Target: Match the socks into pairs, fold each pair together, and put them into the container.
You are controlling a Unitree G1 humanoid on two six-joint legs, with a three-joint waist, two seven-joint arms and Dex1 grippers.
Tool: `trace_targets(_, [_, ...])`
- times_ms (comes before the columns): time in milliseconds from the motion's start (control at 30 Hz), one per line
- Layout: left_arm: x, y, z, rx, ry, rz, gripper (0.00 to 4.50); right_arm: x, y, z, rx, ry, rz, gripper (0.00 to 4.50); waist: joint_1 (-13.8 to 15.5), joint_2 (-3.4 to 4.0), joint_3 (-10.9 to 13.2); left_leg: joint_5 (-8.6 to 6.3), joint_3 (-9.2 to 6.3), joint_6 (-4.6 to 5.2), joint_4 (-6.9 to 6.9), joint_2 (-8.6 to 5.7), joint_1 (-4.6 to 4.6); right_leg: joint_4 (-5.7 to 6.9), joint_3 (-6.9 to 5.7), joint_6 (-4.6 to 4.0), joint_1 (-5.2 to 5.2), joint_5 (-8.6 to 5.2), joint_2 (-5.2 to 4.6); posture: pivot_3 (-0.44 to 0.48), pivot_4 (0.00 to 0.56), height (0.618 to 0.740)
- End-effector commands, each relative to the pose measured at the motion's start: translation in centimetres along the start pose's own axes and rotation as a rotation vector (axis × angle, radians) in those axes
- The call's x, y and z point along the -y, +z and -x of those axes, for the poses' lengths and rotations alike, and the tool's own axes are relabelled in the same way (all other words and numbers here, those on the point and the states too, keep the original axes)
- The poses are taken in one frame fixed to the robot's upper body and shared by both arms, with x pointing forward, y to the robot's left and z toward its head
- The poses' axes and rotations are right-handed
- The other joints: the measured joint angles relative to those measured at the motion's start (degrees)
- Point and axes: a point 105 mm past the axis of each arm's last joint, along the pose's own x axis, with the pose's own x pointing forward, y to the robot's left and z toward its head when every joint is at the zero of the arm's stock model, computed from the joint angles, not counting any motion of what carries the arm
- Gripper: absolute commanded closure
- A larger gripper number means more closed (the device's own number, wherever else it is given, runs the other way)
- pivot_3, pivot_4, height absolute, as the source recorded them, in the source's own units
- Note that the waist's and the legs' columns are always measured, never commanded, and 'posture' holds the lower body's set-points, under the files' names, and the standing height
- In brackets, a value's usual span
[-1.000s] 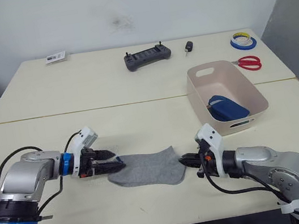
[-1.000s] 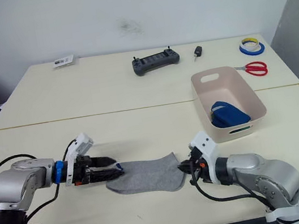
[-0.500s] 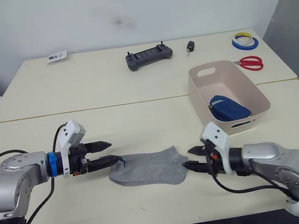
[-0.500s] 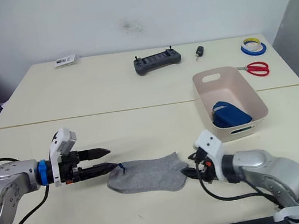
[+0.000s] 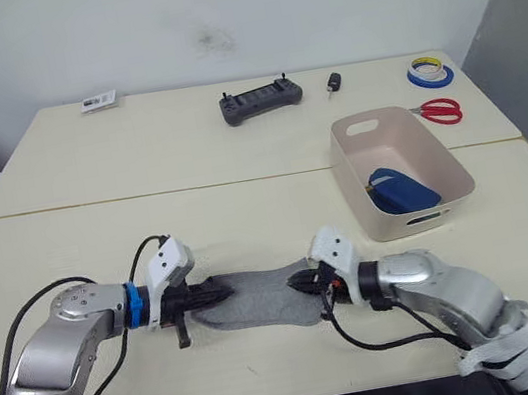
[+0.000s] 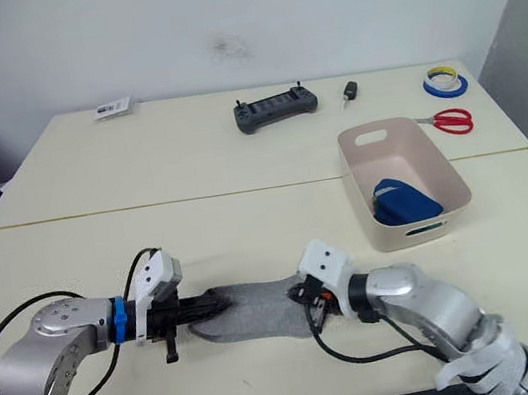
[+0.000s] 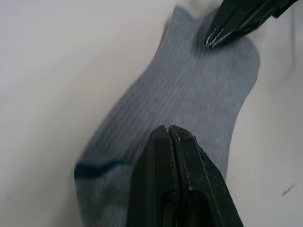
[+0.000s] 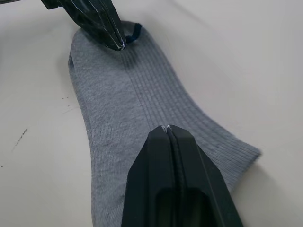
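Nearest item: grey socks [image 5: 261,297], lying flat and lengthwise on the near table [image 5: 72,260], apparently stacked as one pair; a blue mark shows at the end under the left gripper [image 5: 221,289]. Left gripper's jaws are together, tips resting on that end; right gripper [image 5: 298,282] likewise has its jaws together, tips on the opposite end. Neither pinches cloth as far as the wrist views show. Next out, to the right: container [image 5: 352,178], pale bin holding one royal blue wad [image 5: 401,190], judged a finished pair. Green socks are not accounted for. Status, by judgement: one pair binned, grey pair laid out and not yet folded. Room: open tabletop between socks and bin; near table edge lies close below both arms. Far table: controller [image 5: 261,101], tape rolls [image 5: 429,74], red scissors [image 5: 441,110], well apart from the work.
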Motion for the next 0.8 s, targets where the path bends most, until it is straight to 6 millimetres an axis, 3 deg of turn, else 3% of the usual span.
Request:
trace_targets(33, [-0.4, -1.8, 0.7, -0.060, 0.033, 0.003, 4.50, 0.0, -1.2, 0.1, -0.046, 0.003, 0.034, 4.48, 0.0, 0.01, 0.0, 0.00, 0.00, 0.00, 0.00, -0.01, 0.00, 0.00, -0.01, 0.00, -0.01, 0.00, -0.01, 0.000, 0.150, 0.740])
trace_targets(167, [-0.1, -4.1, 0.9, -0.112, 0.044, 0.038, 4.50, 0.8, -2.7, 1.9, -0.097, -0.033, 0.028, 4.48, 0.1, 0.00, -0.1, 0.00, 0.00, 0.01, 0.00, -0.02, 0.04, -0.04, -0.03, 0.00, 0.08, 0.00, -0.05, 0.000, 0.150, 0.740])
trace_targets(300, [0.4, -4.9, 0.8, -0.111, 0.041, 0.047, 4.50, 1.4, -3.3, 3.5, -0.112, -0.061, 0.041, 4.48, 0.0, 0.14, -0.4, -0.01, 0.00, 0.01, -0.02, -0.01, 0.12, -0.03, -0.01, 0.01, 0.13, 0.00, -0.05, 0.000, 0.150, 0.740])
trace_targets(500, [0.9, -0.8, 1.5, 0.023, -0.007, -0.018, 4.50, -0.5, 0.8, 4.7, 0.086, 0.032, 0.115, 4.48, -0.2, 0.16, -0.3, -0.01, -0.01, 0.02, -0.03, 0.02, 0.10, -0.01, -0.01, 0.01, 0.10, -0.01, 0.01, 0.000, 0.150, 0.740])
trace_targets(633, [1.2, 1.6, 0.9, 0.050, -0.053, -0.070, 4.50, -0.8, 1.1, 3.5, 0.091, 0.056, 0.142, 4.48, 0.0, 0.10, -0.3, -0.01, -0.06, 0.02, -0.01, 0.02, 0.05, -0.02, -0.07, 0.01, 0.10, 0.00, 0.02, 0.000, 0.150, 0.740])
trace_targets(800, [0.7, -0.4, -0.6, -0.032, -0.041, -0.081, 4.50, -1.1, -0.6, 1.0, 0.008, 0.102, 0.171, 4.48, 0.0, 0.10, -0.3, -0.01, 0.01, 0.02, -0.01, -0.03, 0.07, -0.03, 0.00, 0.01, 0.09, 0.00, 0.01, 0.000, 0.150, 0.740])
